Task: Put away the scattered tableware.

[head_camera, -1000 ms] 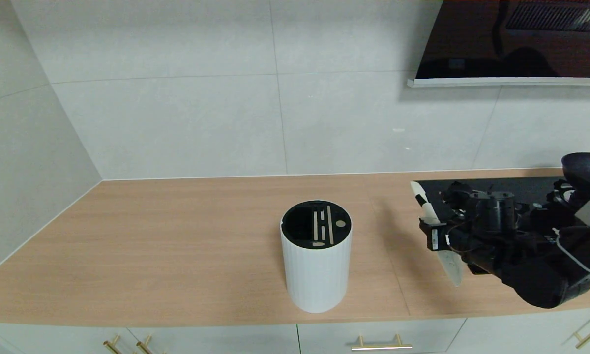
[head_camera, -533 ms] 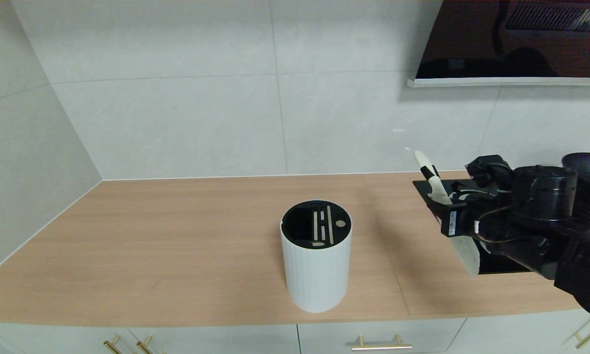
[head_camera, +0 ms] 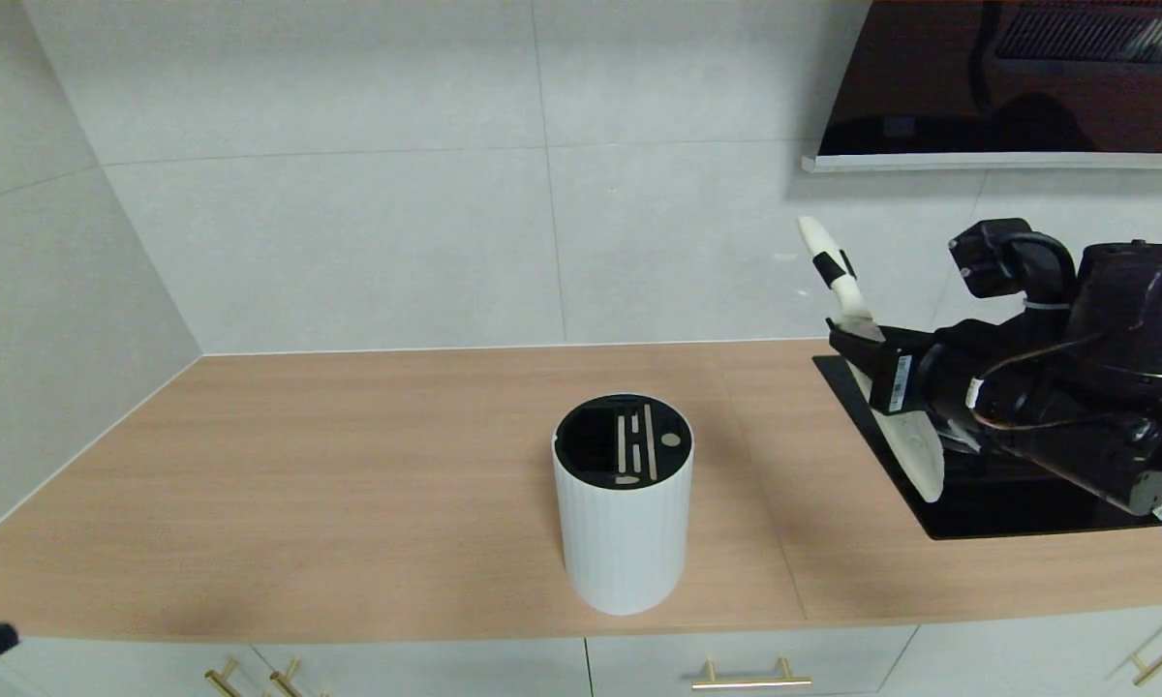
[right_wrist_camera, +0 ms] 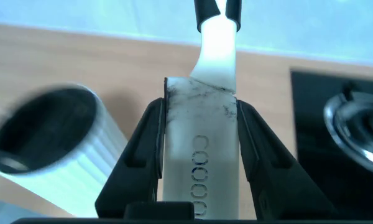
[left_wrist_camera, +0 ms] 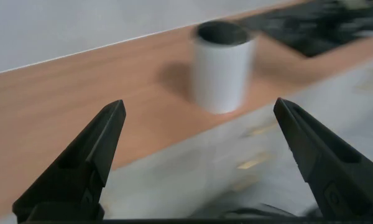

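A white knife (head_camera: 915,455) with a white-and-black handle hangs tilted in the air over the left edge of the cooktop, blade pointing down. My right gripper (head_camera: 881,373) is shut on its blade near the handle; the right wrist view shows the knife (right_wrist_camera: 202,155) clamped in my right gripper (right_wrist_camera: 199,137). A white cylindrical holder (head_camera: 624,513) with a black slotted top stands mid-counter, left of the knife, and appears as the holder (right_wrist_camera: 50,149) below it. My left gripper (left_wrist_camera: 198,107) is open and holds nothing, off the counter's front edge, facing the holder (left_wrist_camera: 219,68).
A black cooktop (head_camera: 1007,503) is set into the wooden counter (head_camera: 349,484) at the right, with a round burner (right_wrist_camera: 354,124) on it. A dark range hood (head_camera: 1017,77) hangs above. Tiled walls close the back and left. Drawers with gold handles (head_camera: 750,678) sit below.
My right gripper has lifted the knife well up from just above the counter, and the cooktop beneath is now uncovered. A tip of the left arm has appeared at the lower left.
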